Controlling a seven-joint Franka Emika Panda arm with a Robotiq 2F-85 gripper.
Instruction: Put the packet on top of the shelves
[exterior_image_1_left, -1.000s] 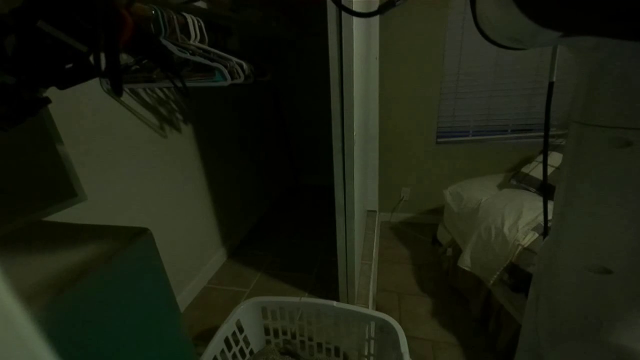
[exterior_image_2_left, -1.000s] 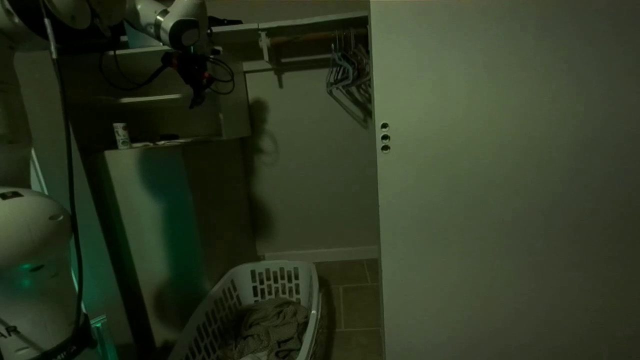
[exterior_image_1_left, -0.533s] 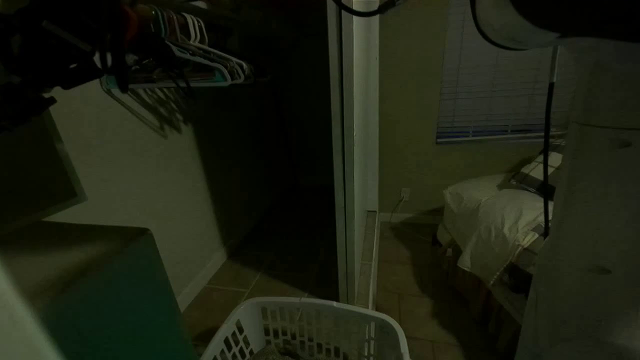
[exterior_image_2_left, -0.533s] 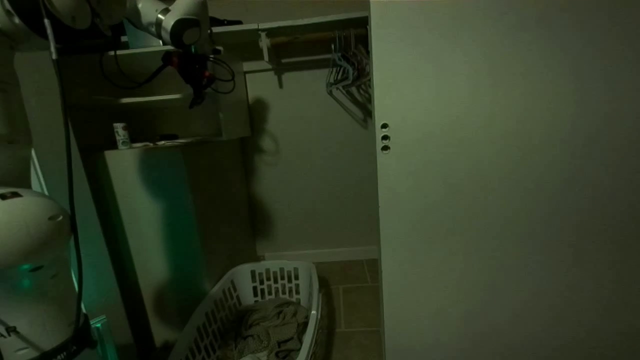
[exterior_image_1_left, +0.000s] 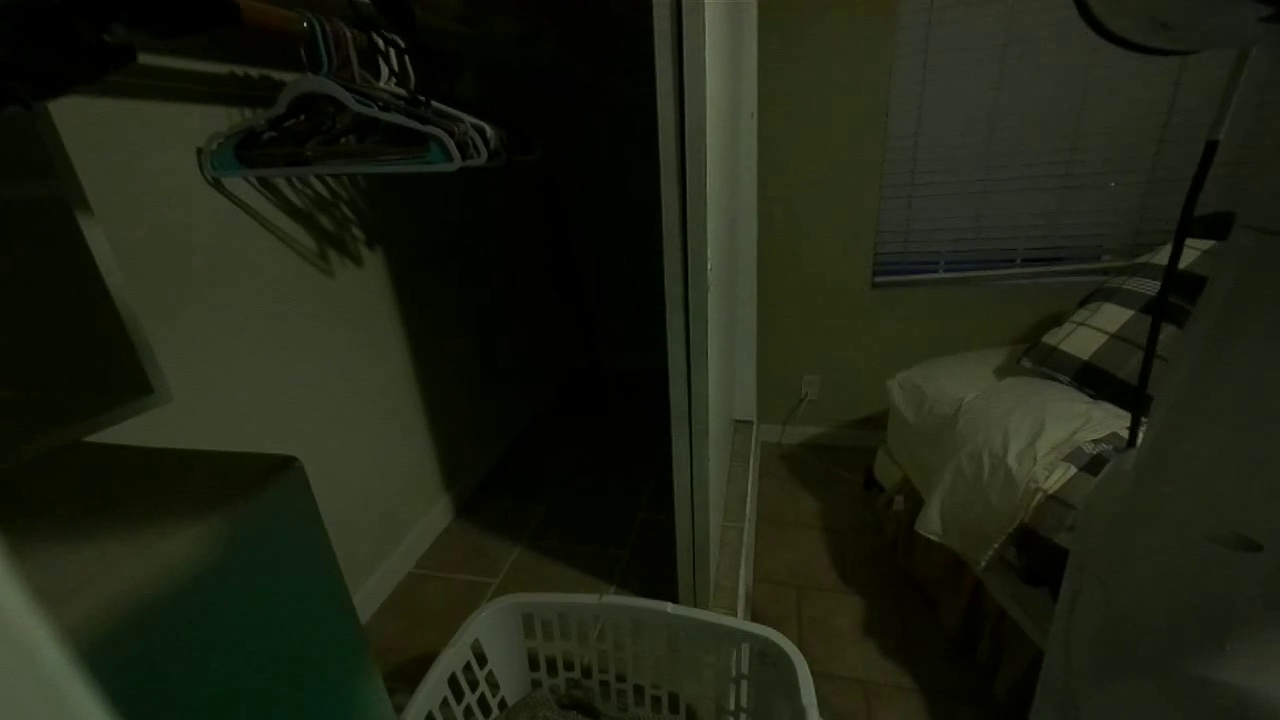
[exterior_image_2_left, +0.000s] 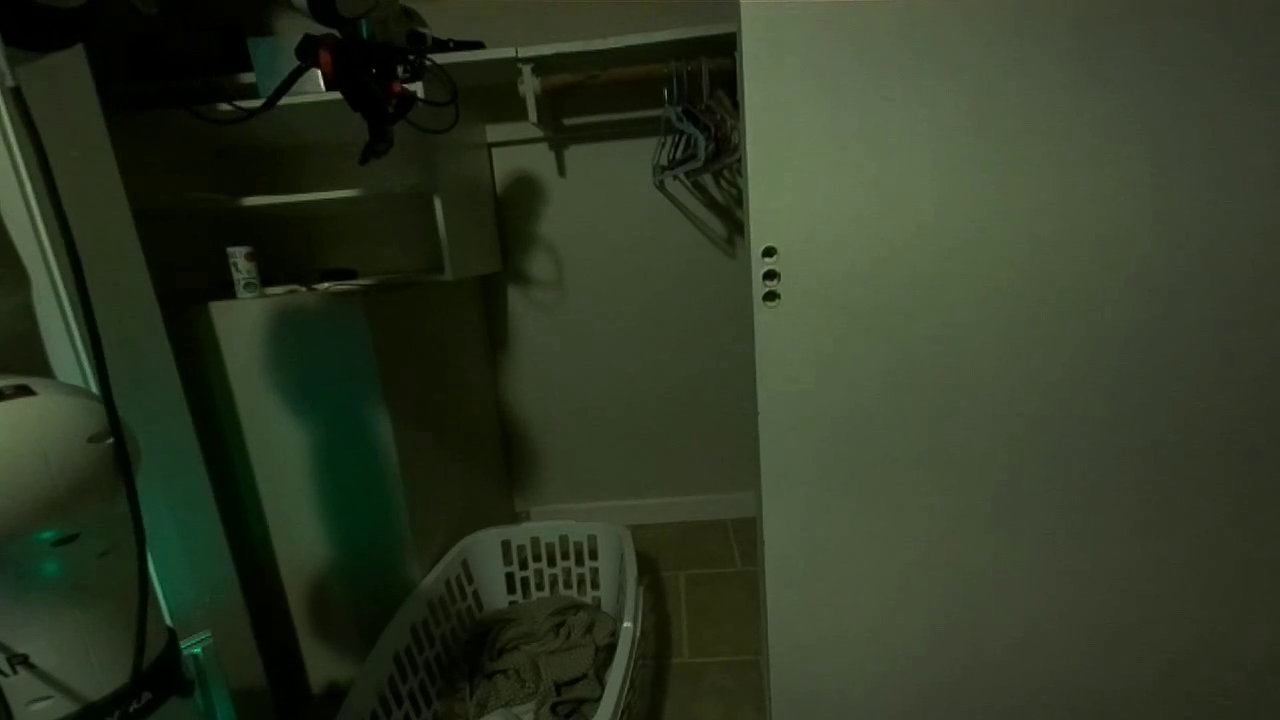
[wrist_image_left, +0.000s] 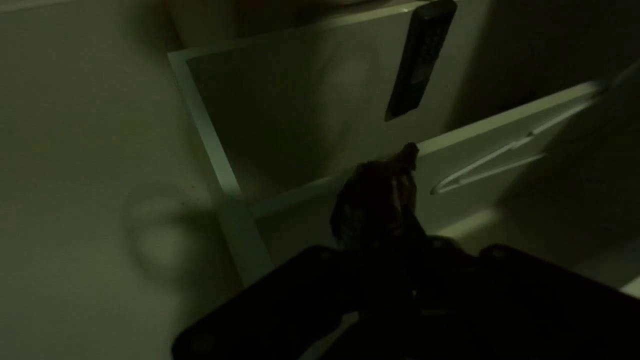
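Observation:
The packet (wrist_image_left: 365, 205) is a dark, crinkled, reddish-brown shape with a few light marks in the wrist view. My gripper (wrist_image_left: 387, 245) is shut on its near end; the fingers are very dark. In an exterior view my gripper (exterior_image_2_left: 378, 125) hangs just in front of the upper part of the shelves, below their top board; the packet cannot be told apart from the fingers there. The white shelves (exterior_image_2_left: 468, 225) have open compartments, and their pale frame also shows in the wrist view (wrist_image_left: 212, 145). In an exterior view the shelves' edge (exterior_image_1_left: 125, 310) is at the left.
A light-blue box (exterior_image_2_left: 285, 68) and a dark item (exterior_image_2_left: 455, 45) sit on the top board. A can (exterior_image_2_left: 243, 272) and a dark remote (wrist_image_left: 422, 60) rest lower. Hangers (exterior_image_2_left: 690, 150) hang at right. A laundry basket (exterior_image_2_left: 570, 535) stands below, beside the pale cabinet (exterior_image_2_left: 290, 400).
My gripper has risen and shifted slightly left in an exterior view, with the arm partly out of frame. In an exterior view it has moved up, uncovering the hangers.

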